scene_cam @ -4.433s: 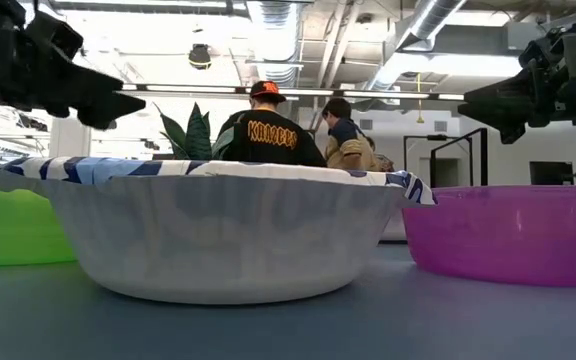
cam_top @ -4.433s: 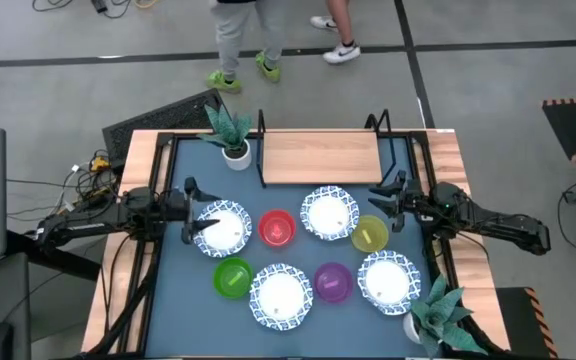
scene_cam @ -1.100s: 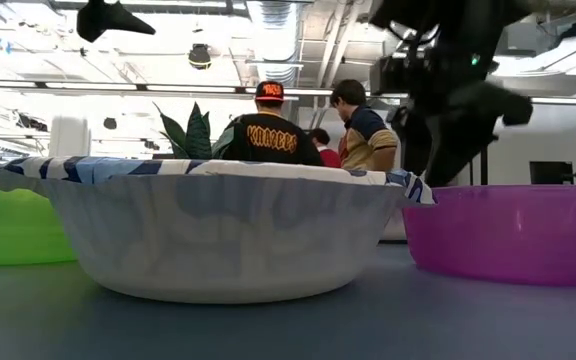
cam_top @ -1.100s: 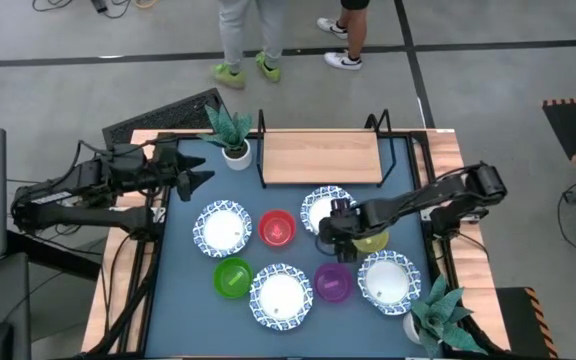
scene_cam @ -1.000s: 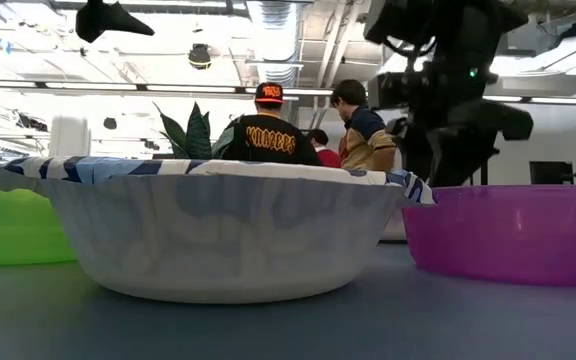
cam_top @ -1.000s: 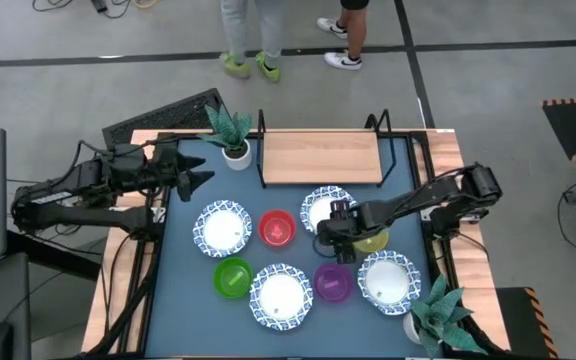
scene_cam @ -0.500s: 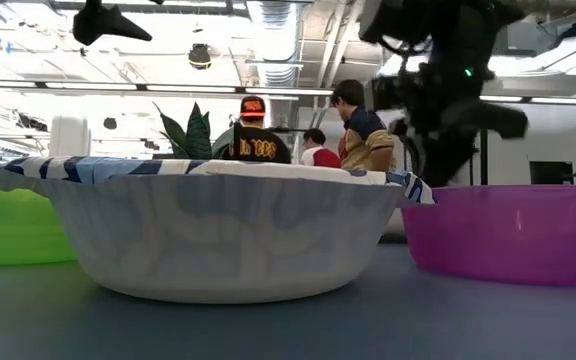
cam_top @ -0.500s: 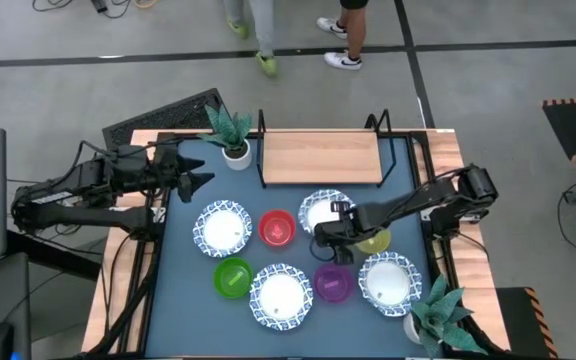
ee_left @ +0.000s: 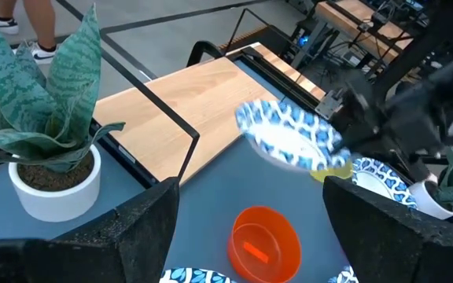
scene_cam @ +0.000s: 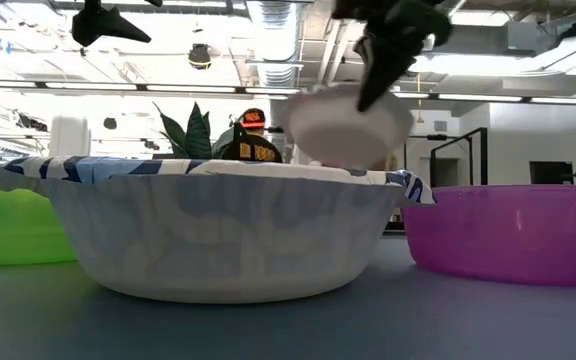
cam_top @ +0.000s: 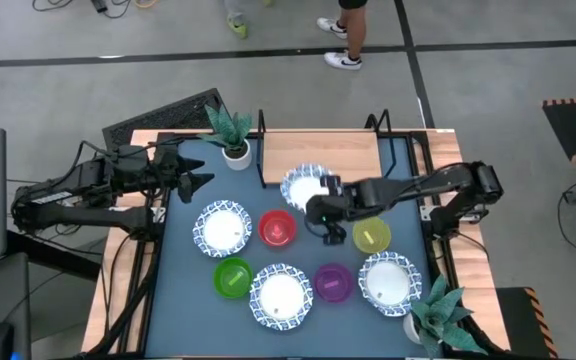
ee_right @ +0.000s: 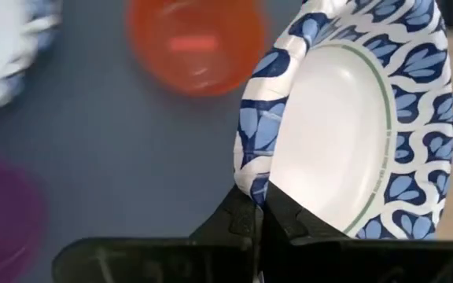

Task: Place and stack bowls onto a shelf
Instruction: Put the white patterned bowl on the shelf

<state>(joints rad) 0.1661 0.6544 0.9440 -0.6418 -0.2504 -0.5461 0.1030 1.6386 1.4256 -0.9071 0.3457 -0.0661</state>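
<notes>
My right gripper [cam_top: 320, 208] is shut on a white bowl with a blue patterned rim [cam_top: 305, 186], held in the air by the near left corner of the wooden shelf [cam_top: 338, 160]. On the table stand two more white bowls [cam_top: 221, 228] [cam_top: 281, 295] and a third [cam_top: 388, 279], with red [cam_top: 277, 228], yellow [cam_top: 371, 236], green [cam_top: 232, 277] and purple [cam_top: 333, 283] bowls between them. My left gripper [cam_top: 200, 178] waits open above the table's far left, holding nothing. My right gripper pinches the bowl's patterned rim [ee_right: 252, 196] between its two fingers, one on the inner face and one on the outer. It comes from the table's right, on the rim's near right part. The bowl [scene_cam: 348, 125] is lifted clear of the table and tilted.
A potted plant [cam_top: 230, 135] stands at the shelf's left end and another [cam_top: 438, 315] at the table's near right corner. The shelf's black frame [cam_top: 261, 150] rises at its ends. People walk on the floor beyond the table.
My right gripper has taken the white bowl off the table beside the yellow bowl, raised it and carried it left and toward the far edge, up to the shelf's near left corner. The bowl now hangs tilted in the air, and the yellow bowl is uncovered.
</notes>
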